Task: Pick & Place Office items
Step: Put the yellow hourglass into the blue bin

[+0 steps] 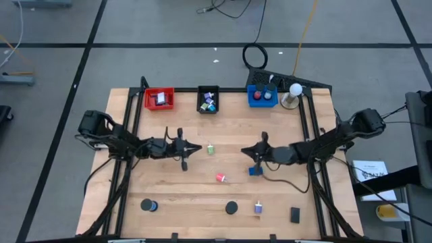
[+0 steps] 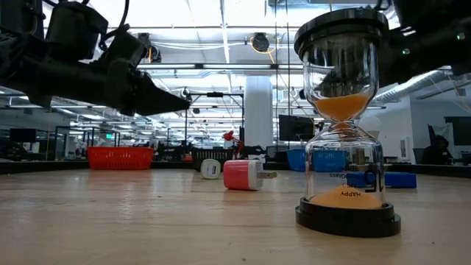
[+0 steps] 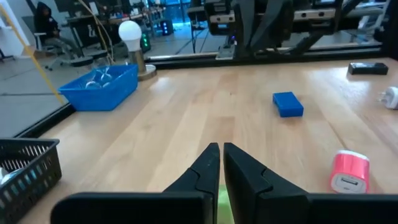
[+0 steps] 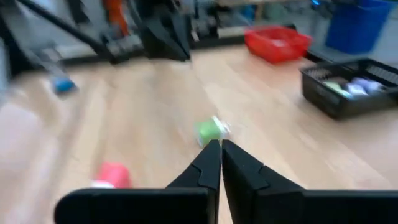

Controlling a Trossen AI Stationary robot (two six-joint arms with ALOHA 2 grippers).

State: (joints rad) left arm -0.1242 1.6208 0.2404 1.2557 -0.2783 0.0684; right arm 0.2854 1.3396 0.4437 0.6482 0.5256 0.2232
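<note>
Spanning grey-floored workshop, wooden table; left gripper, right gripper fingers pressed together, empty.

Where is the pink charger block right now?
High view: the pink charger block lies mid-table, between the green item and the black disc.

The surface is pale wood planking, set on a grey floor crossed by dark lines; loose cables and a yellow cord trail over that floor beyond the far edge; a sheet of white paper lies off to one side; past the surface the room opens into a large workshop hall with a white column, rows of ceiling strip lights, dark benches with monitors, and a seated person in the distance.
</note>
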